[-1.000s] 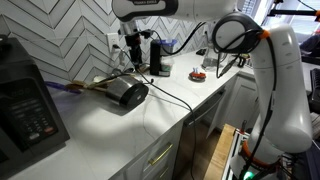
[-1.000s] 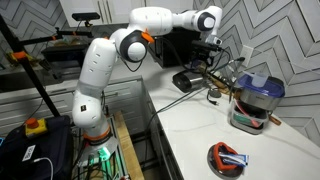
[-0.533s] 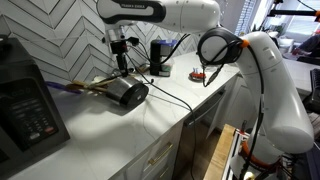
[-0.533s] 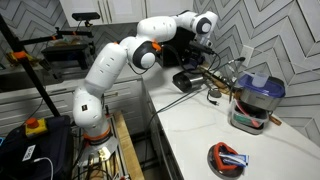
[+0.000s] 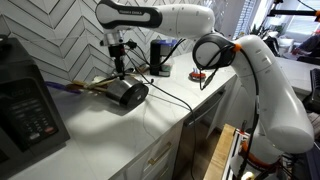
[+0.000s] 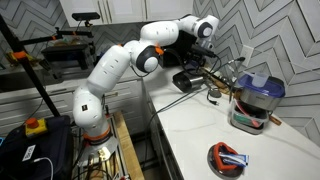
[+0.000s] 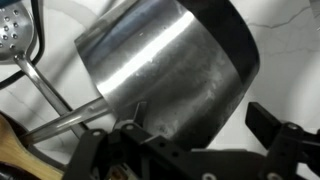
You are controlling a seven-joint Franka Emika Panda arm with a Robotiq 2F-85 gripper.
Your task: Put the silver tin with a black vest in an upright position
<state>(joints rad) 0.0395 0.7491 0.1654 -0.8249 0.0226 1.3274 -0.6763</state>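
The silver tin with a black vest [image 5: 128, 93] is lying on its side on the white marbled desk [image 5: 115, 135], near the herringbone-tiled wall [image 5: 60, 35]. The gripper [image 5: 120, 70] is hovering just above it. In the wrist view the fingers [image 7: 138, 110] are standing spread apart, gripping nothing. A black cable [image 5: 170, 98] is trailing across the desk. A boxy black appliance [image 5: 25, 105] is standing well apart from the tin.

The white arm [image 5: 185, 16] stretches far out from its base and bends at the elbow. Its wrist turns straight down. The gripper [image 5: 120, 68] hangs low, pointing down. In the wrist view, the gripper [image 7: 185, 150] has its jaws spread wide apart.
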